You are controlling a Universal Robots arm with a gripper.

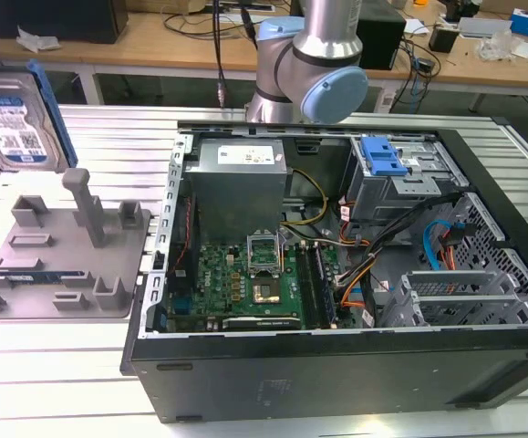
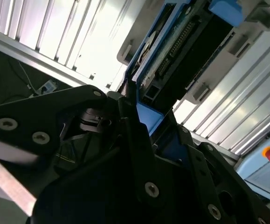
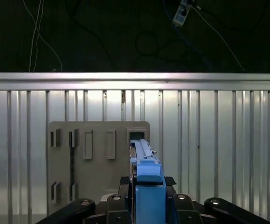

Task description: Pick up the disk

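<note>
- Where seen in the exterior view: disk (image 1: pixel 13 123) raised upright above grey fixture (image 1: pixel 58 260), clear of its posts.
- Gripper (image 3: pixel 146 196) clamped on blue frame edge.
- Handling, as judged: rigid, dense, shock-sensitive; smooth metal faces, so edges preferred.

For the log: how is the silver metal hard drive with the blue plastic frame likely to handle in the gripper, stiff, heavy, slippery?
The silver metal hard drive with the blue plastic frame looks like a rigid slab, so it should not flex. Its metal body suggests it is heavy for its size. The gripper clamps it by the thin blue edges in both wrist views, so it may pivot or slip if jolted.
</note>
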